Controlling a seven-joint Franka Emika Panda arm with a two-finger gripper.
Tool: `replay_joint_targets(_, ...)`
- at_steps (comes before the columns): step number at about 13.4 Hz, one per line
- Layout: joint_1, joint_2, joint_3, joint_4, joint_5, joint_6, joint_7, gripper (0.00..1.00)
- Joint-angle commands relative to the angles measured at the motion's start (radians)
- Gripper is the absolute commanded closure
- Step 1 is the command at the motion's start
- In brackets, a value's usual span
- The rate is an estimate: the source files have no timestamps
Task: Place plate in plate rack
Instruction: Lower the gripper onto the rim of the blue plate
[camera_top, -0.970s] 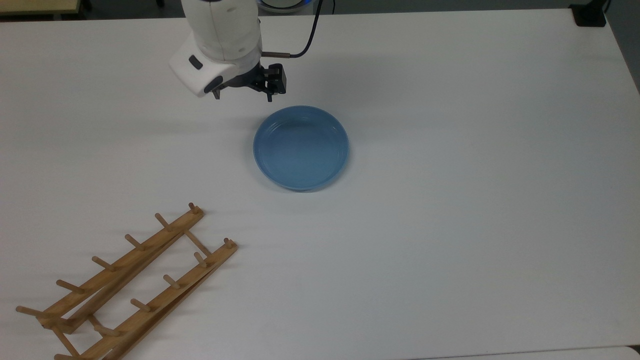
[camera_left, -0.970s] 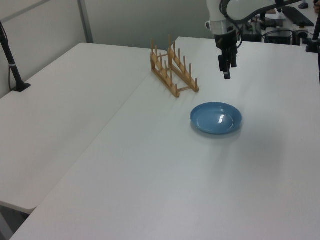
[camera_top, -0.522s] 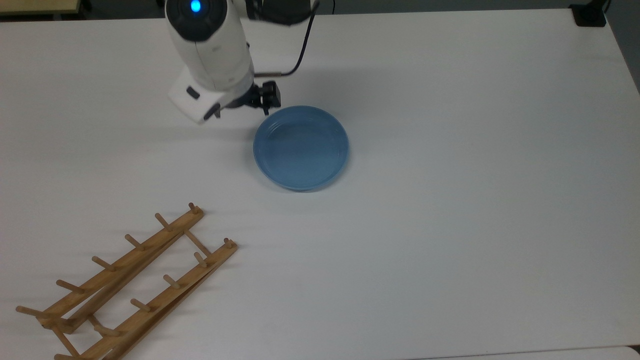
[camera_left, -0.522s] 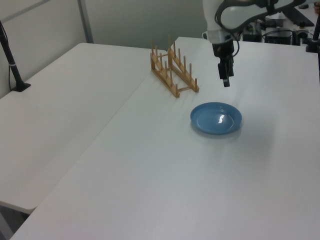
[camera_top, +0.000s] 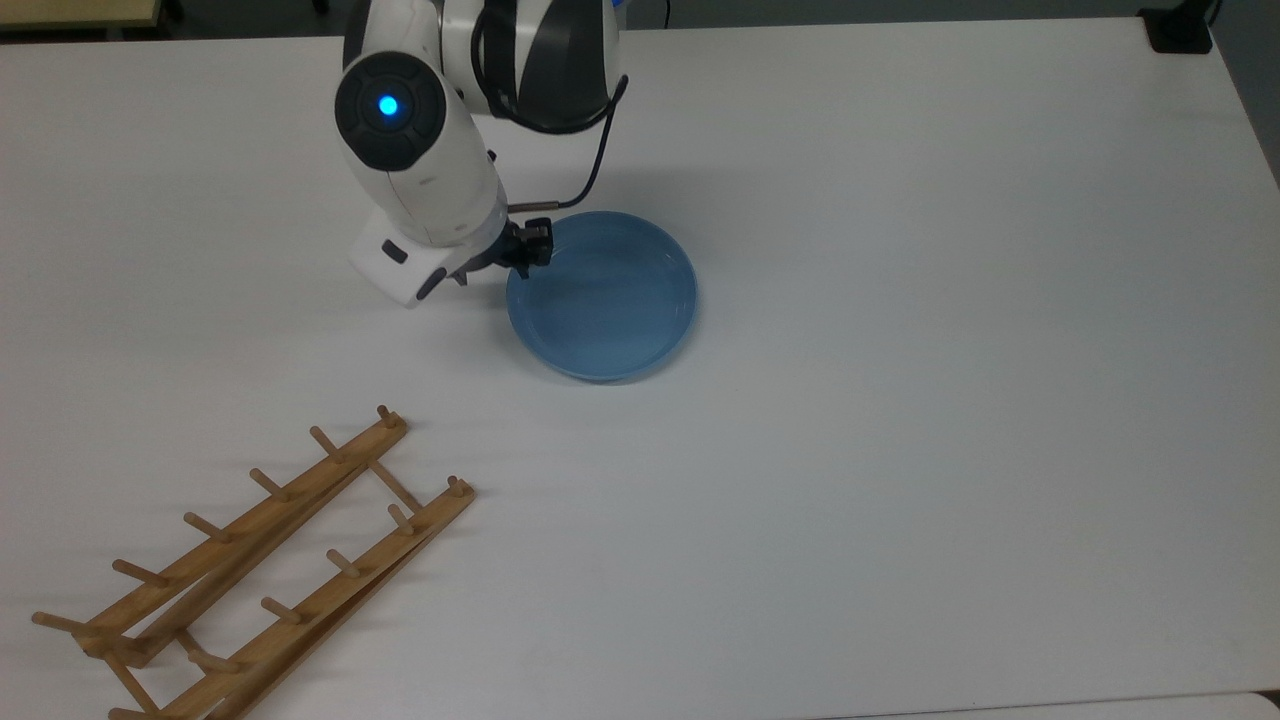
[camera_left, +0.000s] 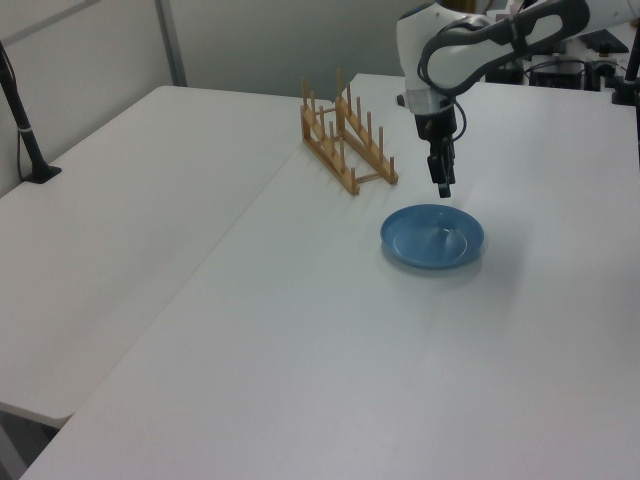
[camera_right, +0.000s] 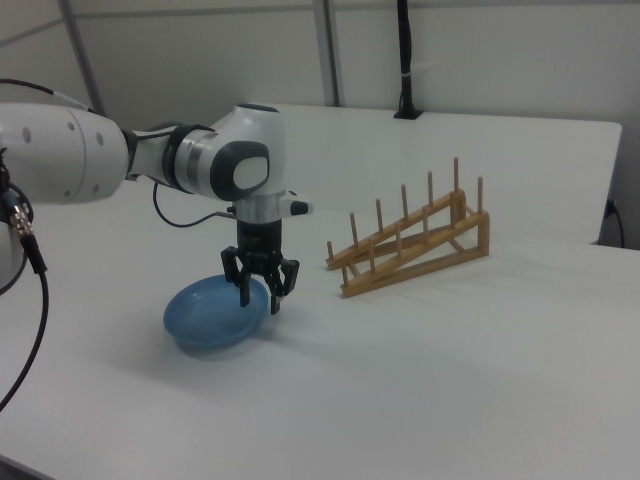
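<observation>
Pincer (camera_right: 259, 293) (spread) over plate (camera_right: 214, 314) rim

White table (camera_top: 900, 450), broad and bare across its right half. Up at its far right corner in the top view sits a black base (camera_top: 1180, 30). In the left view, a second white table (camera_left: 110, 210) butts against the first, edge to edge, and a black post (camera_left: 22, 115) stands at its left edge. Grey wall panels (camera_left: 250, 40) run behind. Past the far edge, a dark clutter (camera_left: 585, 45), possibly desk equipment and cables.
</observation>
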Motion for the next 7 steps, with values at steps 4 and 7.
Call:
replay_joint_targets(4,0.008,0.038,0.002,0.005,0.019,0.079,-0.013,0.47)
replay_joint_targets(7,0.01,0.048,0.023,0.003,0.019,0.081,-0.009,0.72)
